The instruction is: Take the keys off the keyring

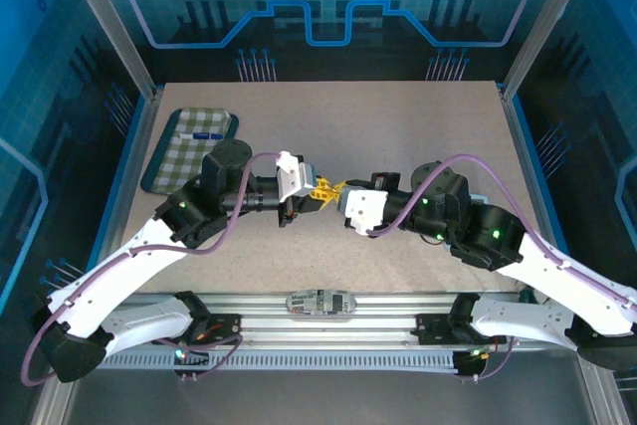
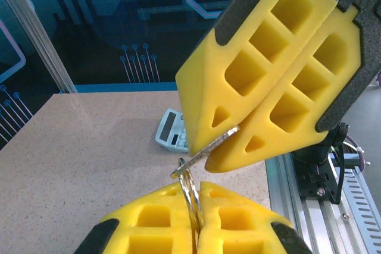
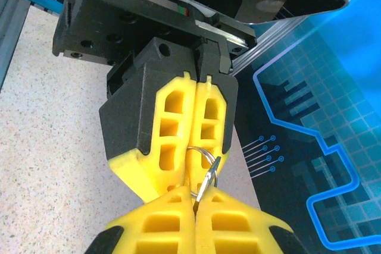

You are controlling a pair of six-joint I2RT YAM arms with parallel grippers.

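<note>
Above the middle of the surface (image 1: 398, 136), the left end effector (image 2: 193, 197) is clamped shut on the keyring (image 2: 188, 185), a thin silvery wire loop. Tip to tip with it, the right end effector (image 2: 209, 150) pinches a flat silvery key (image 2: 205, 150) whose free end meets the loop. A calculator (image 2: 171, 128) lies toward the right edge, partly under the right arm, and a checked tray (image 1: 189, 151) carrying a pen (image 1: 202, 135) sits at the far left corner, both well apart from the grip. Yellow fingers (image 2: 155, 224) cover most of the ring and the key's head, so whether other keys hang there cannot be told.
</note>
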